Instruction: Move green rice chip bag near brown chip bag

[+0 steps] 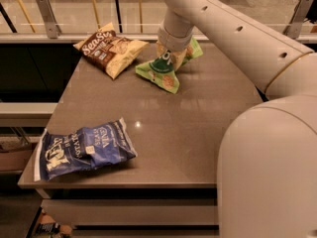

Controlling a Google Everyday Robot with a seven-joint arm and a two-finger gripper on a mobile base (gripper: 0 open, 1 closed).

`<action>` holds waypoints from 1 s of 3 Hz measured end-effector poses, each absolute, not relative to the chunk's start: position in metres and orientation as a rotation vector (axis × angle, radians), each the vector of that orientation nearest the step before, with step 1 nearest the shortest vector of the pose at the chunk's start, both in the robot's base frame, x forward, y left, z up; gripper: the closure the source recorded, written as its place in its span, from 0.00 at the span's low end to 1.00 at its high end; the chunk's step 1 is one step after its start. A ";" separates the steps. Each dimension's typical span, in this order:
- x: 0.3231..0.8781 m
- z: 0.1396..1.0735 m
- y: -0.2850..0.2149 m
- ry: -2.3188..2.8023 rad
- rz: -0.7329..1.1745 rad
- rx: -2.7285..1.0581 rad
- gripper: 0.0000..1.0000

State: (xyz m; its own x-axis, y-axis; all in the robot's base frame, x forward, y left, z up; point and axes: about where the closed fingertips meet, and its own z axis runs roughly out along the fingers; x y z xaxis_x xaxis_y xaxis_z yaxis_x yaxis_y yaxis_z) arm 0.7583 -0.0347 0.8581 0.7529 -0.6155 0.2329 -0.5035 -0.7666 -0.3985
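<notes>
The green rice chip bag (161,73) lies at the back middle of the table, bunched up and tented at its centre. My gripper (170,54) comes down from above on that bunched part and is opening on it. The bag's lower corner rests on the table. The brown chip bag (110,48) lies flat at the back left corner, a short gap left of the green bag.
A dark blue chip bag (81,148) lies at the front left corner, overhanging the edge. The brown table top (198,128) drops off on the left and front. A glass railing (47,14) runs behind. My arm's large body fills the right foreground.
</notes>
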 end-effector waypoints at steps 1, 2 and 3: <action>0.758 0.855 -0.034 0.867 -0.504 -2.644 0.38; 0.759 0.852 -0.033 0.866 -0.498 -2.648 0.13; 0.759 0.849 -0.032 0.866 -0.493 -2.651 0.00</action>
